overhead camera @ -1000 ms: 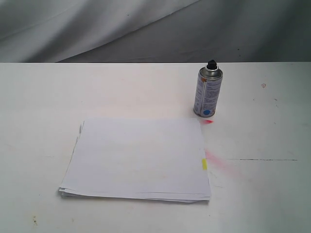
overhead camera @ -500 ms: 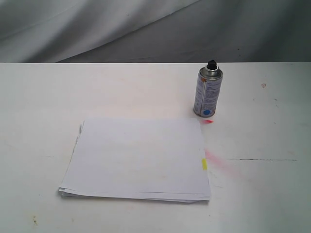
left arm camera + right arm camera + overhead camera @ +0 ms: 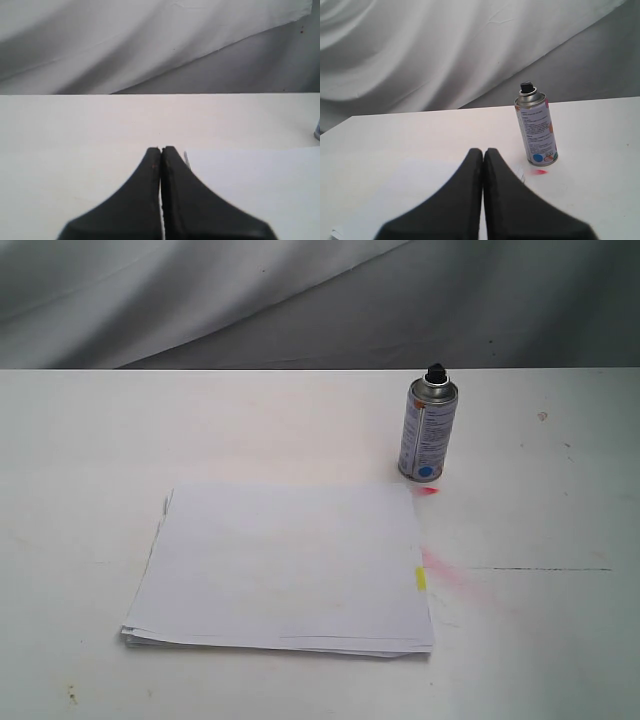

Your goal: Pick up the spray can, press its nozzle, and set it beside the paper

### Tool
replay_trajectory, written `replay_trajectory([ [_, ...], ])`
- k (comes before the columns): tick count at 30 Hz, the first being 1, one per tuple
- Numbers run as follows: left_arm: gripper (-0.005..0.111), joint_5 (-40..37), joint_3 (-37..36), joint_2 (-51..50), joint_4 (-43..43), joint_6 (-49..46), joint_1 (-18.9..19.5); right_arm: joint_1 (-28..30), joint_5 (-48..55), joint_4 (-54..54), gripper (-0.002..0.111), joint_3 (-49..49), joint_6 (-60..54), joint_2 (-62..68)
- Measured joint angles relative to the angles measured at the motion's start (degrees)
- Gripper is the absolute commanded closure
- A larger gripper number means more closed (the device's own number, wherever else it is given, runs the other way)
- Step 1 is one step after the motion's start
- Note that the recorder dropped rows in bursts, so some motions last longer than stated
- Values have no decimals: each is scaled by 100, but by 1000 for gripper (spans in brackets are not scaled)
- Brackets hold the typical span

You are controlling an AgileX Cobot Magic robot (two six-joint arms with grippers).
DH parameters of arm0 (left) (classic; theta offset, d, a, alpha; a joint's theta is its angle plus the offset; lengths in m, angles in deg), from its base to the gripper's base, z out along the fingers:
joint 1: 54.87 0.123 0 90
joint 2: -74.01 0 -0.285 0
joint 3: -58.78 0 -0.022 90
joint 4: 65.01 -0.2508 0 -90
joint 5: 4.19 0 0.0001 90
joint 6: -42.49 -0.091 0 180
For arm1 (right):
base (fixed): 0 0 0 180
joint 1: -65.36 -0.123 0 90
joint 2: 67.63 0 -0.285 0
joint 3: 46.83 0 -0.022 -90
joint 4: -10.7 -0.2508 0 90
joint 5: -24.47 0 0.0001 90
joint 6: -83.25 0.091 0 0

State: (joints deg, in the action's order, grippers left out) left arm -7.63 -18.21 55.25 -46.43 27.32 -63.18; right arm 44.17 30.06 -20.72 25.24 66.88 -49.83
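We judge the right gripper (image 3: 483,151), fingers pressed together and empty, nearer the upright spray can (image 3: 536,131) standing ahead of it.

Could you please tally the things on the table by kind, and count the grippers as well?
Spray can: 1
Paper stack: 1
Grippers: 2 (left gripper, right gripper)
Total: 4

White table (image 3: 100,440), a bit scuffed. Flat stack of paper (image 3: 285,565), one corner just beyond the left gripper (image 3: 161,148) fingertips. The spray can (image 3: 427,435) stands upright ahead of the right gripper (image 3: 483,150) fingertips, well apart, w/ a small red smudge (image 3: 430,490) at its base. Pink streak (image 3: 452,578) & thin dark line (image 3: 540,569) beside the paper's yellow-tab edge.
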Motion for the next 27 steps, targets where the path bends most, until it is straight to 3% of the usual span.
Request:
replay_trajectory([
  [5,107,-407,0,0,-211,81,0,0,0,0,108,0,0,0],
  [21,107,-407,0,0,-247,94,0,0,0,30,108,0,-45,0],
  [27,107,-407,0,0,-247,105,0,62,-10,1048,108,11,-514,0],
])
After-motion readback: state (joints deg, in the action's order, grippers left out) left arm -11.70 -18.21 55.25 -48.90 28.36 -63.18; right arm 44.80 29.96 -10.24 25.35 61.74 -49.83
